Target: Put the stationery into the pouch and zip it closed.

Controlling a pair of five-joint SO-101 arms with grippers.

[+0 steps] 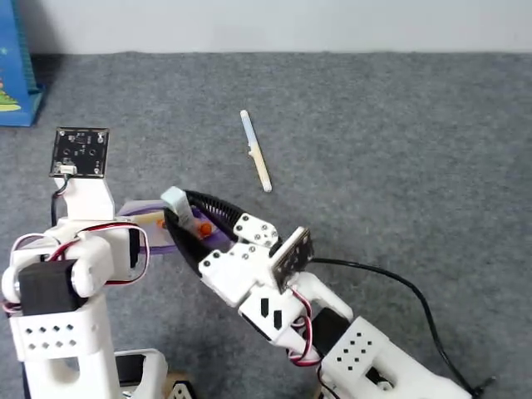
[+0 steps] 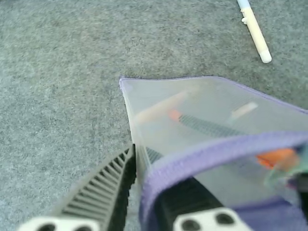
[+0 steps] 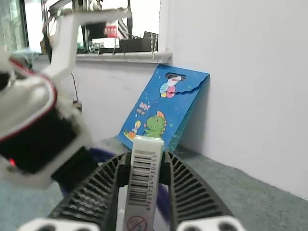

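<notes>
Purple-rimmed pouch [image 2: 202, 125] clamped at its edge by the left gripper [image 2: 140, 161], small white box [image 3: 143, 178] pinched in the right gripper [image 3: 144, 161] at the pouch, pen [image 1: 256, 151] lying apart on the grey table [image 1: 399, 133].

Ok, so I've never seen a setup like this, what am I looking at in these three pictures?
These are two small robot arms on a grey table. One picture looks down from above; the other two come from cameras on each arm's wrist. The left tool grips the edge of a clear pouch with purple trim; some stationery is already inside. The right tool pinches a white barcoded item at the pouch's mouth. A pen lies loose on the table farther off. A blue gift bag leans against the wall.
</notes>
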